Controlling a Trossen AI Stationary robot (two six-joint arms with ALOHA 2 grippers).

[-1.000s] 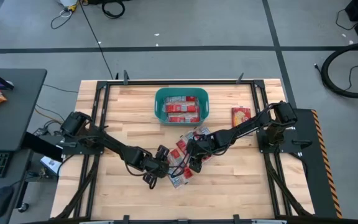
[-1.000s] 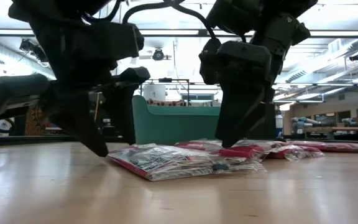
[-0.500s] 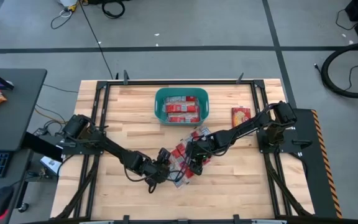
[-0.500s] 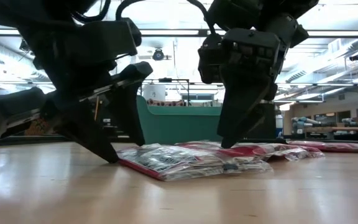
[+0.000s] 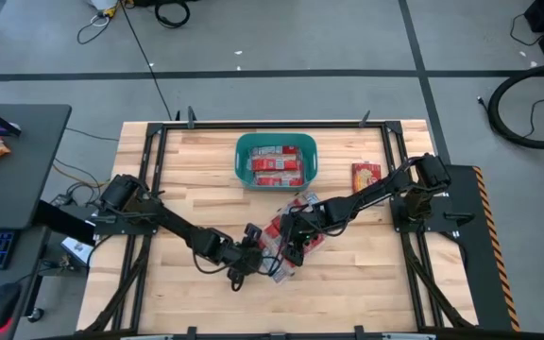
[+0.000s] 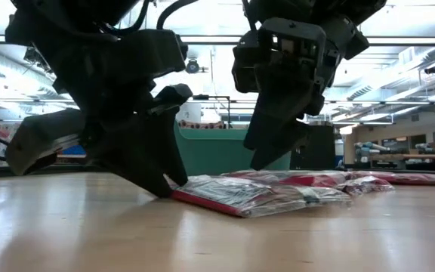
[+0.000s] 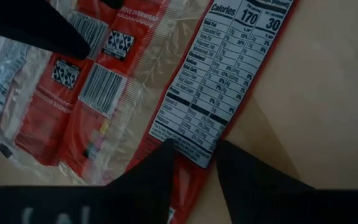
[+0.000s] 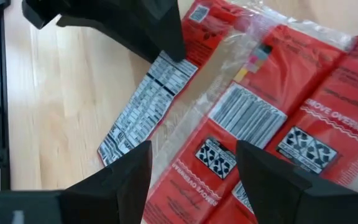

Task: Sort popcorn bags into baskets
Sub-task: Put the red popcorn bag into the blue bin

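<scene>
Several red popcorn bags (image 5: pixel 291 225) lie in a loose, overlapping pile at mid-table. The nearest bag (image 7: pixel 229 74) lies face down, its nutrition panel up. My left gripper (image 7: pixel 194 155) comes at that bag's near-left end, fingers partly open and astride its corner. My right gripper (image 8: pixel 193 155) hangs open just over the pile's middle (image 8: pixel 278 93) and touches nothing. The teal basket (image 5: pixel 239 161) stands farther back with several bags inside. My left gripper meets the face-down bag at the short end below the nutrition panel (image 7: pixel 199 160). That corner sits between its two fingertips, which slant down from the table's near-left side. The bag lies flat, partly on the table and partly against the pile (image 6: pixel 240 198).
A lone red bag with a yellowish design (image 5: pixel 366 176) lies near the right arm's base. Bare wooden table (image 5: pixel 196 189) spreads to the left, and the near side is bare too. Black frame rails (image 5: pixel 149 189) run along the table's sides.
My left gripper has moved toward the table's right, sunk onto the nearest bag's end and drawn its fingers closer together. That bag has slid a little toward the right. My right gripper has tipped over the pile and stays open.
</scene>
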